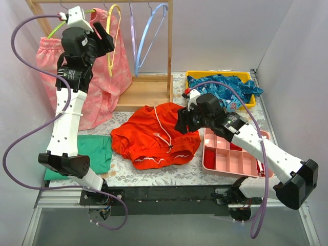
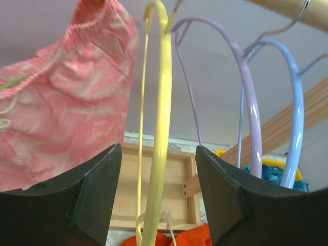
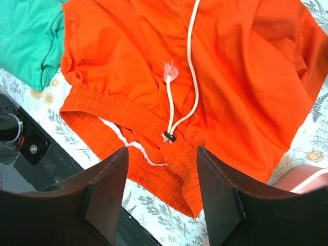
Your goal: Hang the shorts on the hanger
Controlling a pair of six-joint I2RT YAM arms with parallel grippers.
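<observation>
- The left claw [image 2: 158, 149] is raised at the wooden rack [image 1: 170, 46] with its fingers [image 2: 97, 189] spread wide.
- The yellow hanger [image 2: 163, 102] hangs from the rack, and its arc runs down through the gap between these fingers. There is clear space on both sides, so nothing is pinched.
- To the left of this claw hang the pink patterned shorts [image 2: 66, 102], which sit on a green hanger [image 1: 58, 27].
- To its right hang a lilac hanger [image 2: 246, 87] and, farther right, a pale blue hanger [image 2: 297, 102].
- The right claw [image 3: 161, 151] is well above the table [image 1: 154, 177], and its fingers [image 3: 220, 200] are also spread.
- The red-orange shorts [image 3: 128, 56] lie crumpled flat on the table straight below and ahead of this claw.
- Their elastic waistband [image 3: 118, 110] sits just beyond the fingertips. The tips do not touch the cloth.
- The white drawstring [image 3: 193, 51] trails away from the claw across the fabric, and its frayed end lies ahead of the gap.
- A green cloth [image 3: 25, 36] lies to the left of the right claw, touching the edge of the shorts.
- In the top view, a pink compartment tray [image 1: 230, 159] sits under the right arm, behind the claw.
- A yellow tray [image 1: 220, 74] holding a blue patterned cloth [image 1: 225, 87] sits farther off, to the claw's right.
</observation>
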